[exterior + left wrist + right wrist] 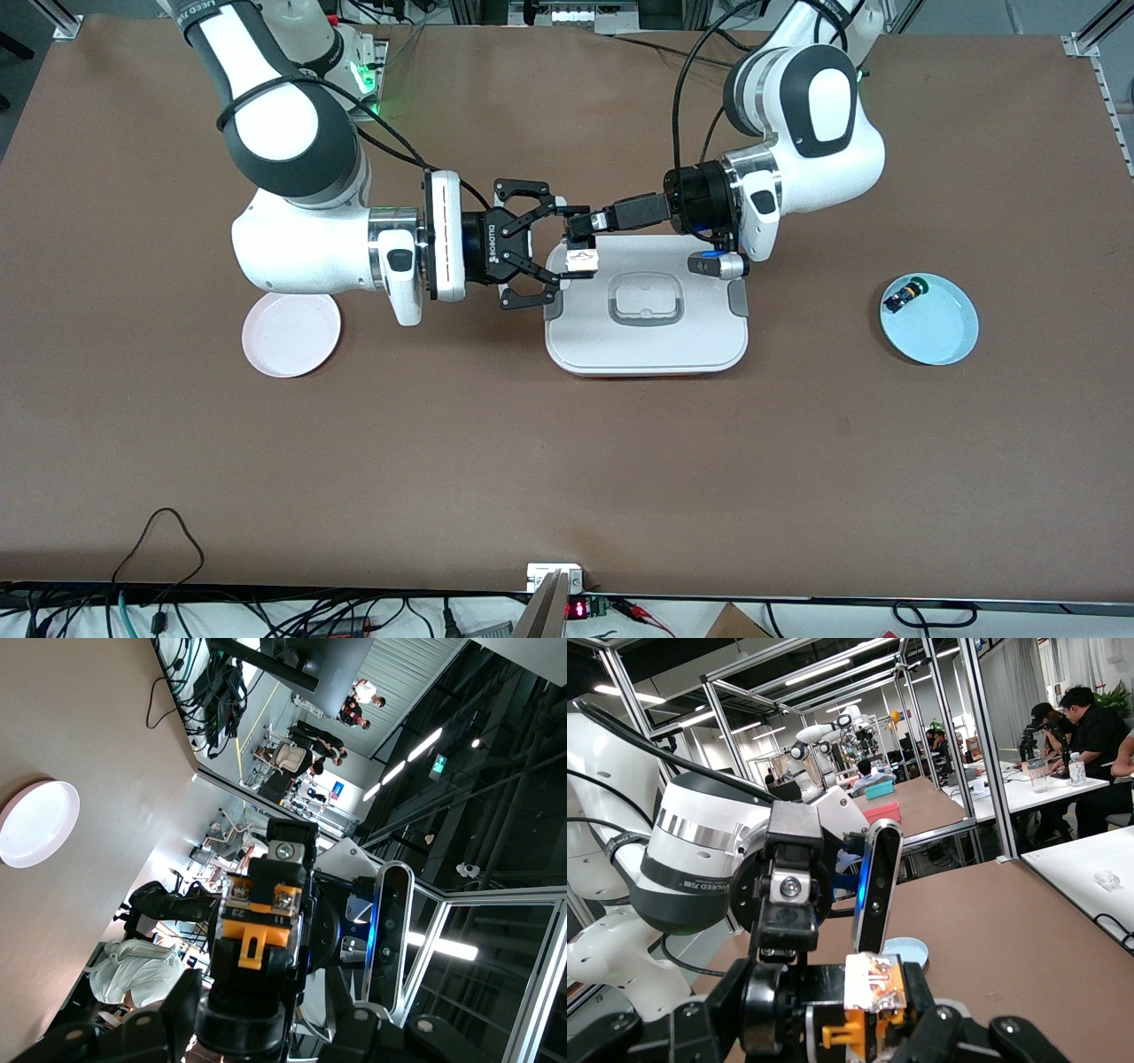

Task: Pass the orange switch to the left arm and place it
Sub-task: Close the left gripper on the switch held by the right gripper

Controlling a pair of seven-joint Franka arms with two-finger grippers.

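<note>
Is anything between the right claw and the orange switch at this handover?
Nothing visible. The right claw holds the orange switch over the edge of the box toward the left arm's end. The left claw is open around the switch, fingers on either side. The box sits below, not between them.

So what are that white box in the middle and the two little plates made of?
The box looks like smooth matte plastic: moulded rounded corners, grey side clips, a recessed handle. The pink plate and the blue plate look like plastic or melamine too, thin-rimmed with a soft even sheen, though glazed ceramic can't be ruled out.
</note>
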